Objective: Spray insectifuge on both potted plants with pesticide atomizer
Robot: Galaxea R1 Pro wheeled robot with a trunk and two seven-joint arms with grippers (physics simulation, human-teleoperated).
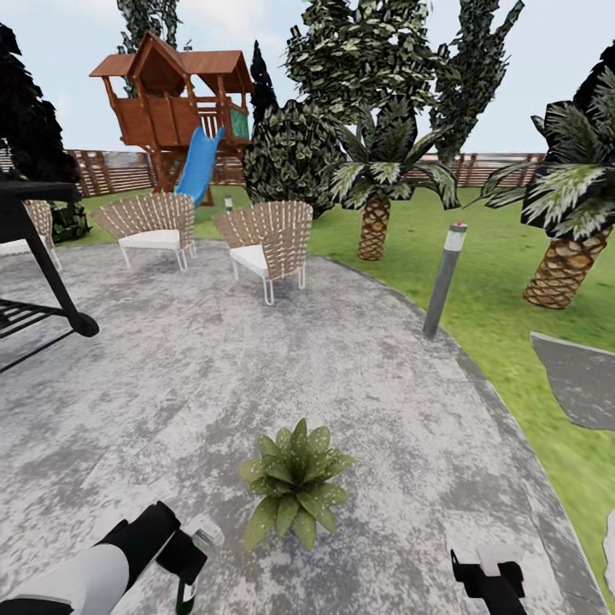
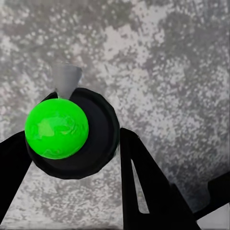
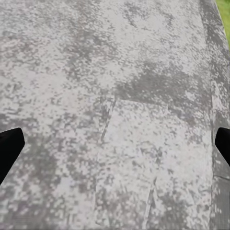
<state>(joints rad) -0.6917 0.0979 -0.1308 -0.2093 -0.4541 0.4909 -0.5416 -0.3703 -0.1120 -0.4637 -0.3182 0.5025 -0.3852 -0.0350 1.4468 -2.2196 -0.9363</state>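
Right now the grey patio point(image 1: 171, 376) is carrying one potted plant point(image 1: 295, 483), already speckled whitish, near its front edge. Left claw point(image 2: 72, 158) is gripping the atomizer point(image 2: 72, 134); right claw point(image 3: 115, 143) is hanging open. Mis-aimed spray risks patchy cover.

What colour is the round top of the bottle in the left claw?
Bright green, on the dark round bottle; the left wrist view shows it best.
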